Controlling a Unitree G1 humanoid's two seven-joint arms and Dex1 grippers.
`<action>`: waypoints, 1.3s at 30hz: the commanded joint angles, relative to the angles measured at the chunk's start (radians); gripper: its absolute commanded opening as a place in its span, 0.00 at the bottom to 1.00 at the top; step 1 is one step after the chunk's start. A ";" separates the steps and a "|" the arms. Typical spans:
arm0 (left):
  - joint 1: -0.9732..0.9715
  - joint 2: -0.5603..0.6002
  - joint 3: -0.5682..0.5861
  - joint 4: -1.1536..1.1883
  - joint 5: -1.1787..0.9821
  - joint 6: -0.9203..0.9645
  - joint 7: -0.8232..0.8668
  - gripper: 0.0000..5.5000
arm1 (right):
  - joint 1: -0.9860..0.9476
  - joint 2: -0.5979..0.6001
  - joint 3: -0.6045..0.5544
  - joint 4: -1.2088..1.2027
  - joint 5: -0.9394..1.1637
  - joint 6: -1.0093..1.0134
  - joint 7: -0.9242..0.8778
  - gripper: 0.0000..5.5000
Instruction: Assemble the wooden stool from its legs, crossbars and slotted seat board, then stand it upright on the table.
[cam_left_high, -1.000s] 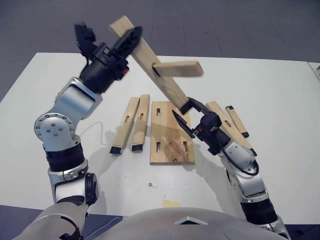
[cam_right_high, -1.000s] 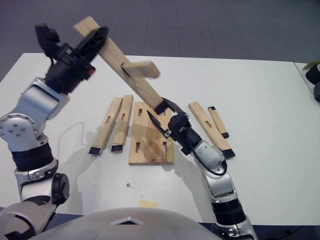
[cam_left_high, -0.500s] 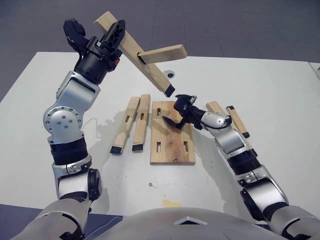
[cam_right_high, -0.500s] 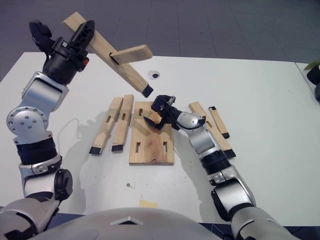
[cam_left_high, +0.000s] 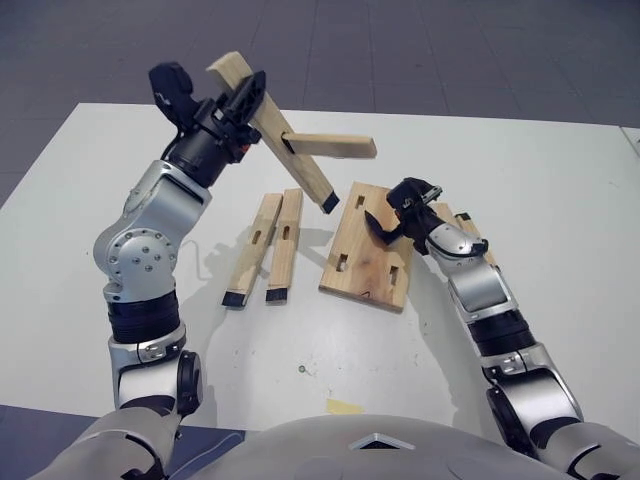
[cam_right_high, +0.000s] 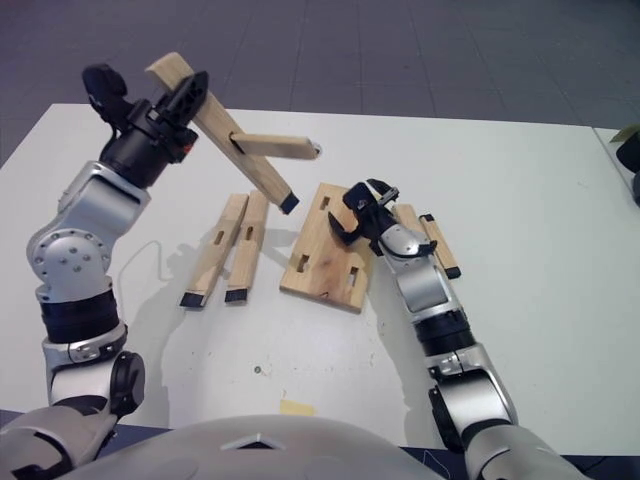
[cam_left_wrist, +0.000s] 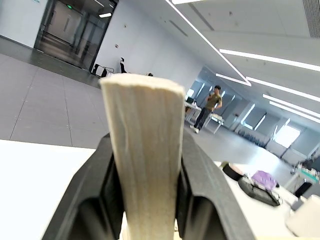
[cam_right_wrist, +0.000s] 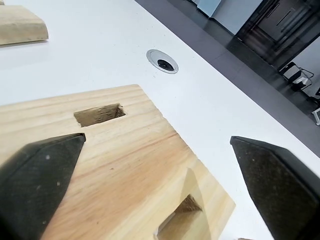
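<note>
Head views: the left fingers (cam_left_high: 249, 96) are clamped around the upper part of a wooden leg (cam_left_high: 298, 163), held high over the white desk (cam_left_high: 560, 200). The leg slopes down and to the robot's right. Its dark-capped end is the lowest point, just above the far-left corner of the slotted seat board (cam_left_high: 368, 265). A crossbar (cam_left_high: 332, 146) is plugged into the leg and points right, roughly level.

The board lies on the desk with its long axis running far to near and its far end skewed right. The right fingers (cam_left_high: 377, 228) are spread wide at that far end and hold nothing. Two loose legs (cam_left_high: 267, 248) lie side by side left of the board, dark caps nearest the robot. Two more wooden pieces (cam_right_high: 438, 248) lie partly under the right arm.

Left wrist view: the leg's bare end stands upright, pinched between both fingers (cam_left_wrist: 95, 185).

Right wrist view: the open fingers (cam_right_wrist: 35, 185) straddle the board's slots, near a round desk port (cam_right_wrist: 161, 61).

The step looks like securing the board. The right fingers should close squarely on its edge and leave the slots uncovered. The leg's dark-capped end probably belongs in a slot.
</note>
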 joint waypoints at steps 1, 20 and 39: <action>0.024 -0.002 -0.027 -0.039 0.040 0.004 -0.036 0.19 | 0.105 0.060 -0.018 0.019 -0.037 -0.006 -0.123 0.98; 0.257 -0.105 0.028 -0.262 -0.185 0.167 0.260 0.19 | 0.226 0.108 -0.295 -0.296 0.085 -0.250 -0.244 0.98; 0.276 -0.041 -0.076 -0.193 0.136 0.008 0.123 0.19 | 0.223 0.132 -0.277 -0.300 0.065 -0.252 -0.246 0.98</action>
